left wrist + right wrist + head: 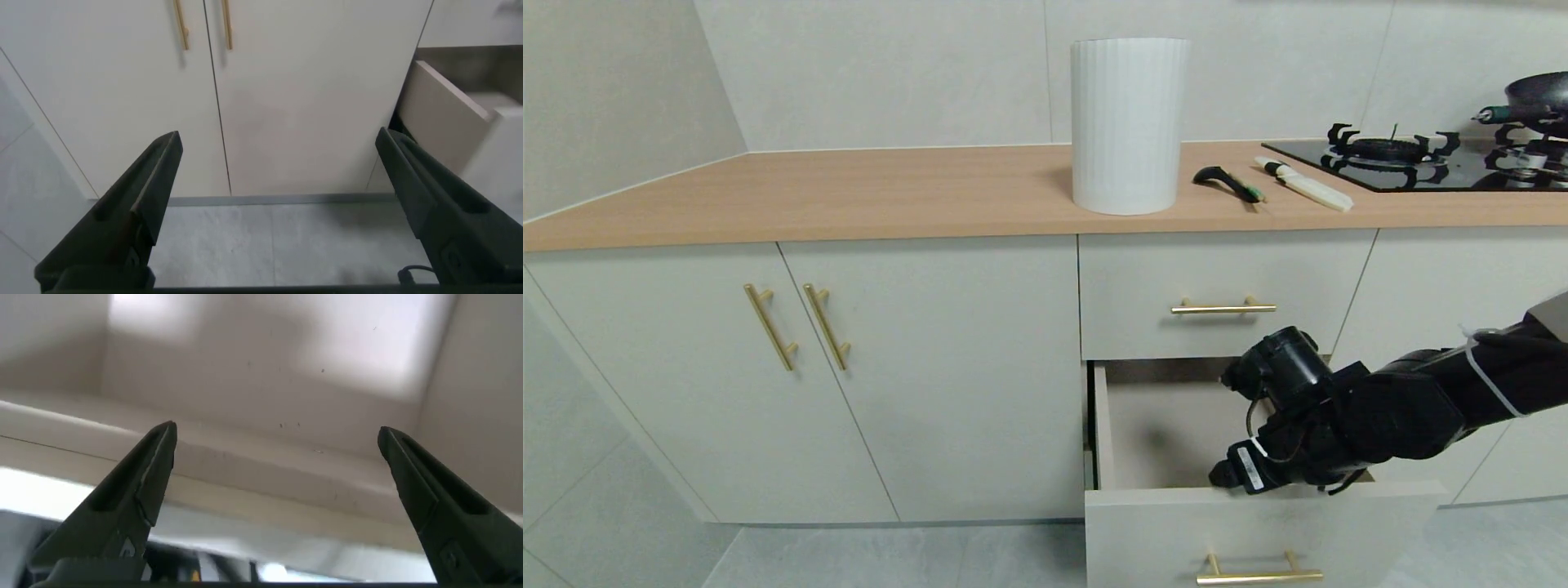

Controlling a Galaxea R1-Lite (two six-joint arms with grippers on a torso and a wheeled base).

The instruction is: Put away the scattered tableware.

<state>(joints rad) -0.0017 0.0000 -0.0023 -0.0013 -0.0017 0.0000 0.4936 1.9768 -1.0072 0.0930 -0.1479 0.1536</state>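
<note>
Head view: utensils slantwise on worktop (890,192)
White utensil (1303,183) and black-green utensil (1230,184) run back-left to front-right; right tool (278,441) over open drawer (1160,531), left tool (278,147): both wide open, empty.

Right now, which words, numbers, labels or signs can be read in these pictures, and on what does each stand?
None can be read.
White sticker on the right arm: print too small to read.
White ribbed container and open drawer: no print seen.
</note>
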